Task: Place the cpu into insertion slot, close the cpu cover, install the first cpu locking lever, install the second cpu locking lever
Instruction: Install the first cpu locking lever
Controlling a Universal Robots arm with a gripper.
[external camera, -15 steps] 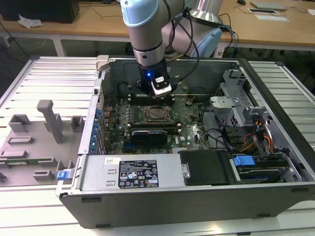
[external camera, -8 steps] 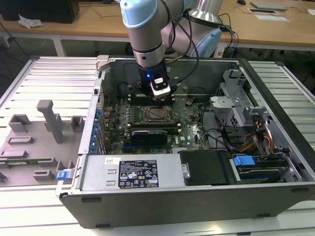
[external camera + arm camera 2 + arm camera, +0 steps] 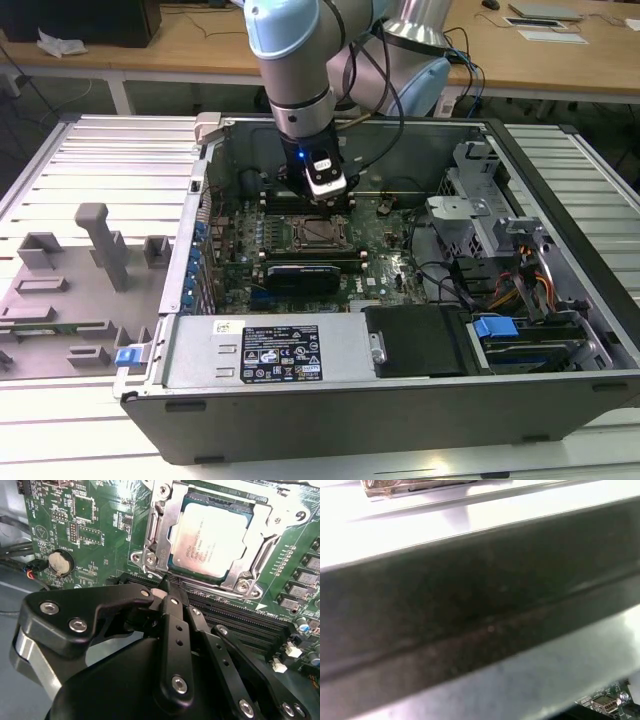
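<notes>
Open computer case (image 3: 400, 400) on a slatted surface (image 3: 90, 150), with the arm reaching in from above. The gripper (image 3: 164, 587) has its fingers (image 3: 172, 615) drawn together with nothing seen between them, and the tips are poised just beside the near corner of the insertion slot (image 3: 316, 236). The cpu (image 3: 212, 535) lies seated in the slot. The cpu cover (image 3: 161, 522) lies flat around it, its window framing the chip; whether either locking lever is latched cannot be told. Likely hazards: the tips stand between the cover's corner and the long black memory slots (image 3: 240, 615), so a sideways slip could scrape those slots or the green circuit board (image 3: 100, 520). A downward push landing on the frame rather than on a lever could load the chip unevenly. Room is open directly above the socket. It is bounded by the case wall (image 3: 480, 605), close to the wrist in the first wrist view, and, on the exterior view's right, by the drive cage (image 3: 470, 215) and loose cables (image 3: 440, 275).
</notes>
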